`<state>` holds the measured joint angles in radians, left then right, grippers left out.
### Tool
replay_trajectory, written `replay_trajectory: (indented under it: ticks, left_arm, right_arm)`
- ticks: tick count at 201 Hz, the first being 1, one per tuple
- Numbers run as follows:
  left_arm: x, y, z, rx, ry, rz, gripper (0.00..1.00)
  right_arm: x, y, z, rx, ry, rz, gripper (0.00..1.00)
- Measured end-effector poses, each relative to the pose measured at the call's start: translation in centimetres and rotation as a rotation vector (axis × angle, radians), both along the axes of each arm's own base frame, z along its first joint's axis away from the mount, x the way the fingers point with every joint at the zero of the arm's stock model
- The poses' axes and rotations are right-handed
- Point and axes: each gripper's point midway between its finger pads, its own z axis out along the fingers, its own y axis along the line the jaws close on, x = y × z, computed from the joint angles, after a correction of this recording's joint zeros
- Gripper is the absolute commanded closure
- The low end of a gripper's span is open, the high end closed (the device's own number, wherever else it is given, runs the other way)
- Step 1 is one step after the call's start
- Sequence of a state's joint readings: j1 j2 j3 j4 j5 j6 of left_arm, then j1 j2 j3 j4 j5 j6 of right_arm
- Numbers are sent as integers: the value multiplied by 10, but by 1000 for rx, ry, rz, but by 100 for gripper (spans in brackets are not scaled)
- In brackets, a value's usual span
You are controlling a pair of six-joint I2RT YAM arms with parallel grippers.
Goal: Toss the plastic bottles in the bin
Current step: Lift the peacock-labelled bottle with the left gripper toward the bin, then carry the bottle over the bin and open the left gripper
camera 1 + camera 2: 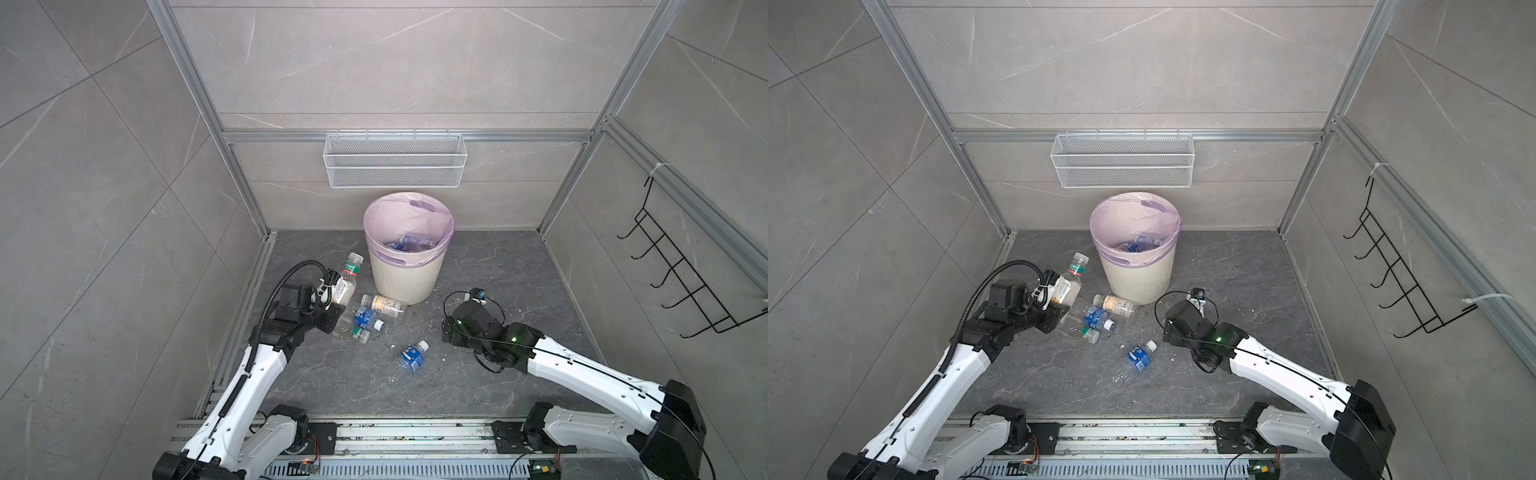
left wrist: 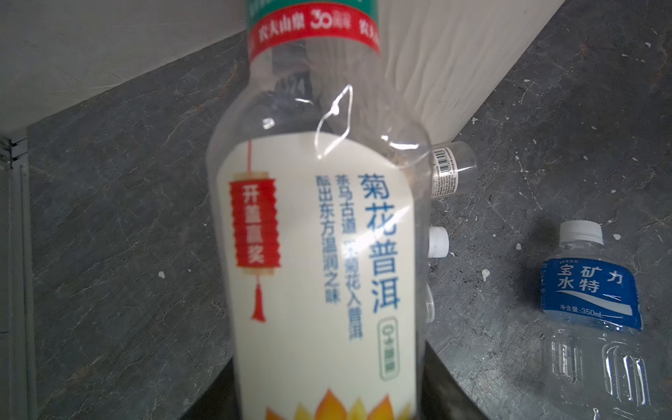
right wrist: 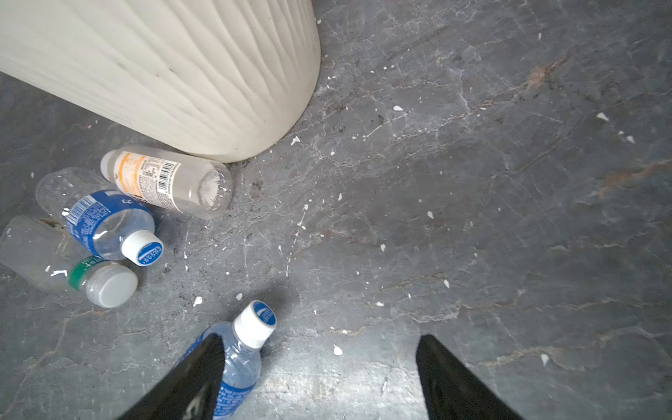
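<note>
On the back wall above the table (image 1: 498, 270): a white wire mesh basket (image 1: 395, 160). On the right wall: a black wire hook rack (image 1: 681, 274). Dark grey, stone-veined table surface, flecked with small white chips.

At the middle of the back edge: the bin (image 1: 405, 278), round, cream, ribbed, tapering downward, lined with a pale lilac bag. Inside it, a few blue-labelled plastic bottles (image 1: 409, 243).

Just beside the bin's base, toward the left edge: an orange-and-white-labelled bottle (image 1: 382, 304) on its side. Packed close to it, a blue-labelled bottle (image 1: 366, 319) with a white cap and a clear green-banded bottle (image 1: 357, 332) with a grey cap. Near the table's middle, apart from those: a lone blue bottle (image 1: 412, 355), its clear body crumpled.

Clamped tight in the left fingers (image 2: 442, 385): a clear bottle (image 2: 320, 254) with a cream label, orange petals, a red lantern print and a red-and-green neck band. Sits tilted just left of the bin, cap end toward the back edge.

Wide apart and empty: the right fingers (image 3: 196, 378), above bare table. In the right wrist view, one black finger in front of the lone blue bottle; contact impossible to tell.
</note>
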<state>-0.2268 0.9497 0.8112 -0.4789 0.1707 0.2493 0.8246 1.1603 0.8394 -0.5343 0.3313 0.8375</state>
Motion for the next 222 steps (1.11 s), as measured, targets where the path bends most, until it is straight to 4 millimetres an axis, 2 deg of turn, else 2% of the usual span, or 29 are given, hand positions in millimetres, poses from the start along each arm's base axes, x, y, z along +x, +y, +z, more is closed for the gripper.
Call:
replay_trajectory:
  ticks: [54, 73, 94, 131, 148, 167, 179, 183, 193, 196, 198, 222]
  left_arm:
    - [0, 10, 1, -26, 1, 58, 53]
    - [2, 10, 13, -41, -5, 69, 53]
    - [15, 7, 50, -66, -59, 77, 56]
    - [40, -6, 146, -146, -194, 61, 59]
    - [48, -29, 191, -171, -249, 0, 59]
    - [55, -73, 227, -197, -279, -109, 58]
    - [64, -101, 240, -209, -278, -168, 51]
    - [67, -109, 243, -213, -277, -184, 43]
    - [78, -127, 241, -212, -257, -216, 16]
    - [83, -131, 241, -212, -253, -218, 5]
    - [88, -134, 239, -210, -247, -221, 1]
    - [134, -154, 222, -178, -195, -197, 0]
  right_arm:
    - [2, 4, -1, 0, 5, 7, 15]
    - [3, 5, 1, 0, -2, 12, 15]
    - [4, 6, 4, 1, -7, 17, 15]
    - [4, 6, 5, 5, -11, 18, 15]
    - [3, 5, 7, 10, -17, 18, 15]
    - [2, 4, 10, 20, -26, 18, 15]
    - [0, 2, 11, 29, -32, 16, 15]
    - [-1, 1, 11, 30, -33, 16, 15]
    - [-2, 0, 13, 40, -39, 14, 15]
    - [-3, -1, 13, 42, -41, 13, 15]
    - [-3, -1, 14, 45, -42, 12, 15]
    - [-7, -2, 19, 63, -56, 9, 14]
